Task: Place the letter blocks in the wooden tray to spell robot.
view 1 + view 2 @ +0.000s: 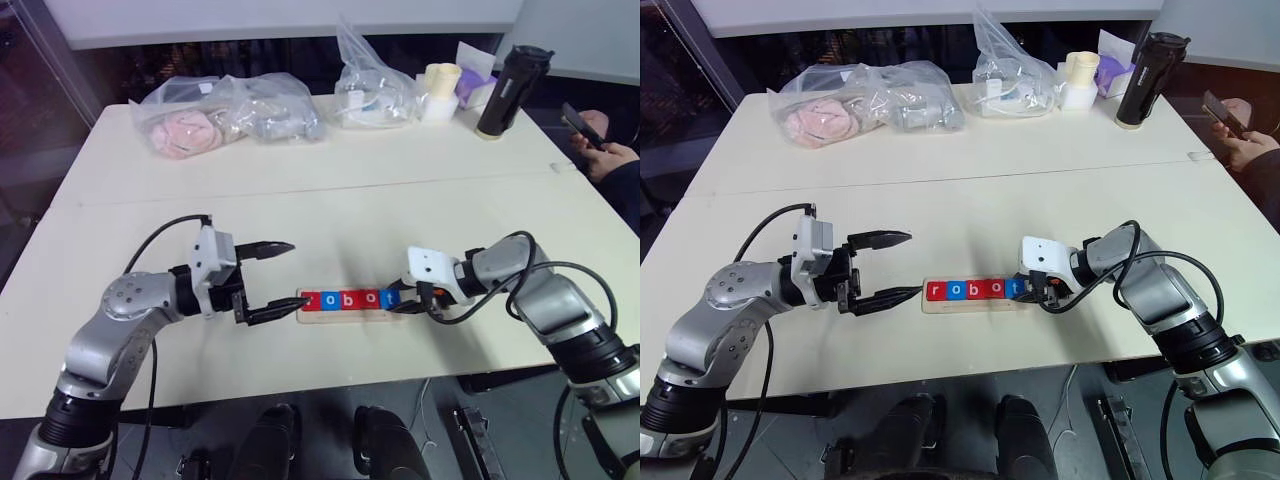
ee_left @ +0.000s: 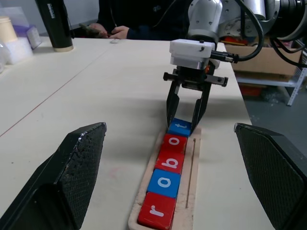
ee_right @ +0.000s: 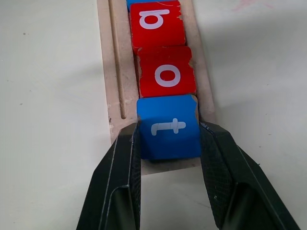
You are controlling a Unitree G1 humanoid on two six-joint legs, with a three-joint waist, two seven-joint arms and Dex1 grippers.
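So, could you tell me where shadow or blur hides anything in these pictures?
Left wrist view: the near fingers loom large and soft, while the letter blocks read clearly. Right wrist view: the t block is sharp between the right gripper pads. Head views: even light, dark surroundings beyond the table.

An office or lab workroom: a plain cream counter (image 1: pixel 300 190) holding clear plastic bags (image 1: pixel 230 115), a black flask (image 1: pixel 510 90) and paper cups (image 1: pixel 440 85), with a seated person (image 1: pixel 610 150) using a phone.
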